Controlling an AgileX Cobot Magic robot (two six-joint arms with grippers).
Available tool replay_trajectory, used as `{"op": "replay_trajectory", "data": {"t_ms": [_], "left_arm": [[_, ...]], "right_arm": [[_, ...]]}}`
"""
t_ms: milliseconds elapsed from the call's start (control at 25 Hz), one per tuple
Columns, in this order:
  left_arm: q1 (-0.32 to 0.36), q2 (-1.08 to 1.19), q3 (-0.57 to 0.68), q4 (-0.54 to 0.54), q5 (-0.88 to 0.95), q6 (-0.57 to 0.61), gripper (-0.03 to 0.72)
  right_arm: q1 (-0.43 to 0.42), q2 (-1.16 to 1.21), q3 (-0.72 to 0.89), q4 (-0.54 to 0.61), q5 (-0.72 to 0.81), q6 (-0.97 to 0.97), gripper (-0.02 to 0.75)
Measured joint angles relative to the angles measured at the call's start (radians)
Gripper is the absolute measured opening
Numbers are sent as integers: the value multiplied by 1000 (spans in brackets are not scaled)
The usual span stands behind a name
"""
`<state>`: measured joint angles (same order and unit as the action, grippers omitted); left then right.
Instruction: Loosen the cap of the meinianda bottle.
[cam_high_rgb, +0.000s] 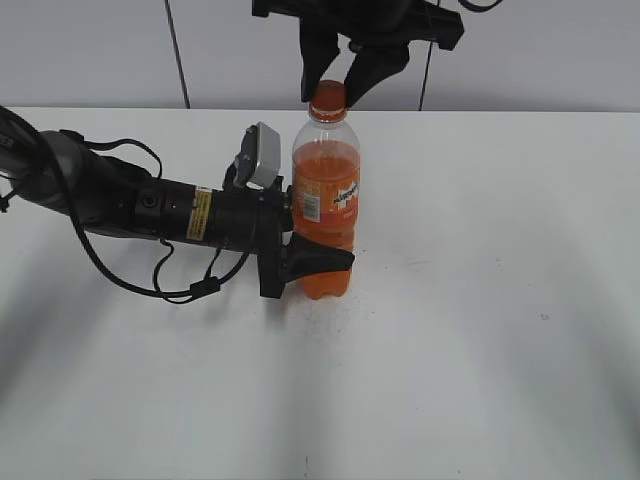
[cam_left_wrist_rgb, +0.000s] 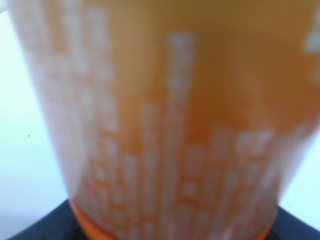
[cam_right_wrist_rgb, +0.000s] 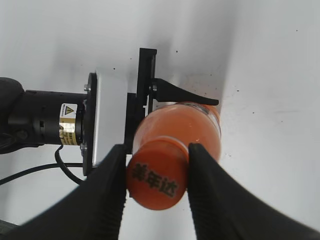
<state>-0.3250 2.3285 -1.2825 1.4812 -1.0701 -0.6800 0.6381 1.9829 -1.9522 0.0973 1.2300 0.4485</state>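
The meinianda bottle (cam_high_rgb: 325, 200) stands upright on the white table (cam_high_rgb: 480, 350), full of orange drink. My left gripper (cam_high_rgb: 338, 255) is shut on its lower body from the left. In the left wrist view the blurred orange label (cam_left_wrist_rgb: 170, 125) fills the frame, with dark jaw tips at the bottom corners. The orange cap (cam_high_rgb: 327, 97) is on the neck. My right gripper (cam_high_rgb: 343, 85) comes down from above and its two black fingers press the cap's sides. In the right wrist view the cap (cam_right_wrist_rgb: 157, 180) shows dark characters on top between the fingers (cam_right_wrist_rgb: 156, 165).
The left arm (cam_high_rgb: 150, 205) lies low across the table from the left, with a loose black cable (cam_high_rgb: 190, 290) beside it. Its wrist camera block (cam_high_rgb: 262, 155) sits close to the bottle's shoulder. A pale wall runs behind the table.
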Motion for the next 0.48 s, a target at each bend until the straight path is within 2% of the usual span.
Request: {"op": "replay_trajectory", "data": {"t_ms": [160,480], "left_arm": [[0,0,0,0,1,0,395],[0,0,0,2,1,0,395]], "right_arm": [[0,0,0,6,-2,-111,281],[0,0,0,19,-2,-471,278]]}}
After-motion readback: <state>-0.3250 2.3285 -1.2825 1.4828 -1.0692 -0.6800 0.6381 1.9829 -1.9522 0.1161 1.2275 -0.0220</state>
